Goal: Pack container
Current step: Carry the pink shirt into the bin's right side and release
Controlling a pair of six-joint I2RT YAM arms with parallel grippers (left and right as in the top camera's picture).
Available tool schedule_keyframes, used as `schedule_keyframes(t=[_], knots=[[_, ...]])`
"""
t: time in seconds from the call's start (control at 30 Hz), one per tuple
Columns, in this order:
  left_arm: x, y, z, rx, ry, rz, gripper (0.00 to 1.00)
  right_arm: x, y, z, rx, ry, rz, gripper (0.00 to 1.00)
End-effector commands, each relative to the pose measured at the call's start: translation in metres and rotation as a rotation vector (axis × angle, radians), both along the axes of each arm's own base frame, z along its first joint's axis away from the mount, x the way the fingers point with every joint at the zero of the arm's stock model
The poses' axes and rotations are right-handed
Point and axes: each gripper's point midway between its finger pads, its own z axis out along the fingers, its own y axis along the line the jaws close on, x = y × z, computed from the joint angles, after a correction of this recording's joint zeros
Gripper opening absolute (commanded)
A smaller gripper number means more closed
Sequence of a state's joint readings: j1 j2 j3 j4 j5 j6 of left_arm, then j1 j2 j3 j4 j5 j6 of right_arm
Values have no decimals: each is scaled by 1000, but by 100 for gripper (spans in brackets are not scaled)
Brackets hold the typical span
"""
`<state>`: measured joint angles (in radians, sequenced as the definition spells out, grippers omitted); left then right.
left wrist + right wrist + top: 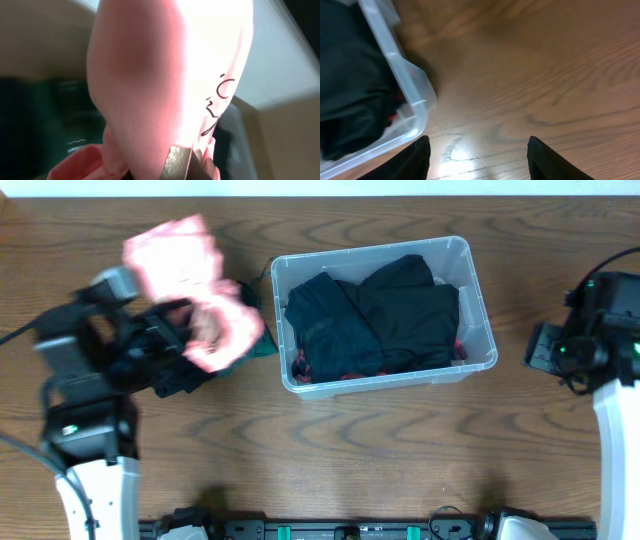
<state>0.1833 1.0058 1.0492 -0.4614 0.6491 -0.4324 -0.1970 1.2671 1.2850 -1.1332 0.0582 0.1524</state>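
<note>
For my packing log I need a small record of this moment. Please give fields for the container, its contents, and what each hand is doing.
container: clear plastic bin, open top, centre of the wooden table
contents: black clothes, something red beneath
left hand: shut on a pink garment, held up left of the container
right hand: open, holding nothing, above the table right of the container

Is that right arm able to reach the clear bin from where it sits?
Probably yes. The right gripper is open and empty, the container's corner lies just beside it, and only bare table lies between them.
</note>
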Motion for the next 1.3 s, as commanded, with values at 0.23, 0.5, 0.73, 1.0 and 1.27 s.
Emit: schedule_keyframes(t=[0.23,0.5,0.73,1.0,1.27], knots=[[2,-181,10,38,-133,-347,6,-19,1,25,-23,-43,8,63],[28,-285,-33,-106,-119,-468,6,-28,-5,22,-35,-7,-18,63],[54,-330,-55,-328,-91,-447,6,-30,-11,21,-34,-3,-41,63],[58,-350,-104,-348,49,-433,6,-30,-11,22,-35,-5,-42,63],[57,-339,-124,-280,128,-484,98,-30,-11,22,-35,-6,-41,63]])
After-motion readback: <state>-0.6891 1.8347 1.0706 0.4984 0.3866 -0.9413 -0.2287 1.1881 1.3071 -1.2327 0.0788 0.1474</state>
